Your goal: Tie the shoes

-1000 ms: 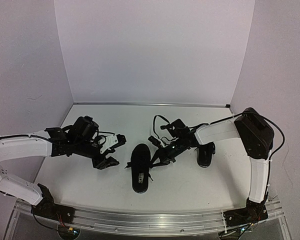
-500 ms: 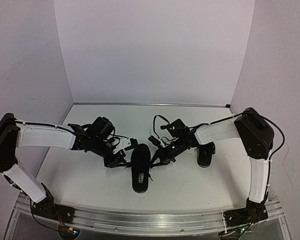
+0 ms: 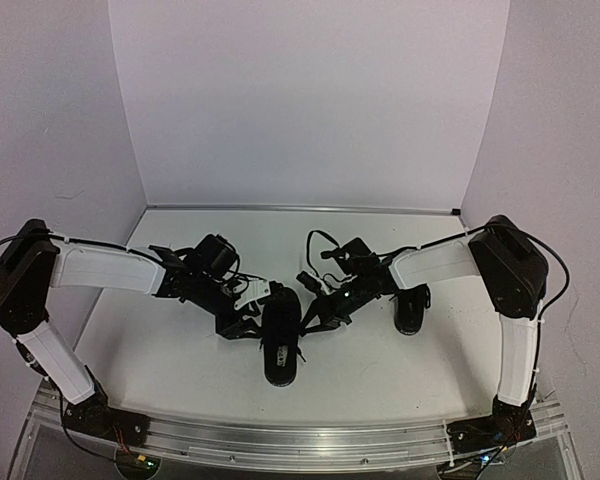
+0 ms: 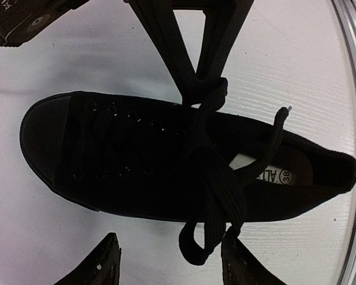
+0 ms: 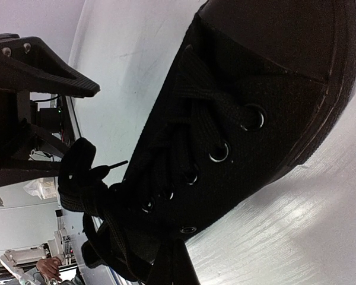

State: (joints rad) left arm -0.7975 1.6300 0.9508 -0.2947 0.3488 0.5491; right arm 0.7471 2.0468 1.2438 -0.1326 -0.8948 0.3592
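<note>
White tabletop (image 3: 380, 370) | lilac walls (image 3: 310, 100) | metal rail (image 3: 300, 437) front | right gripper (image 3: 307, 319) pinches shoe laces (image 4: 210, 178)

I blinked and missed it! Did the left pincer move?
Yes. The left pincer moved to the right, toward the middle shoe, which stayed put. The pincer is now right beside the shoe.

left hand (image 3: 250, 311) moved in, beside shoe (image 3: 281, 345)
</note>
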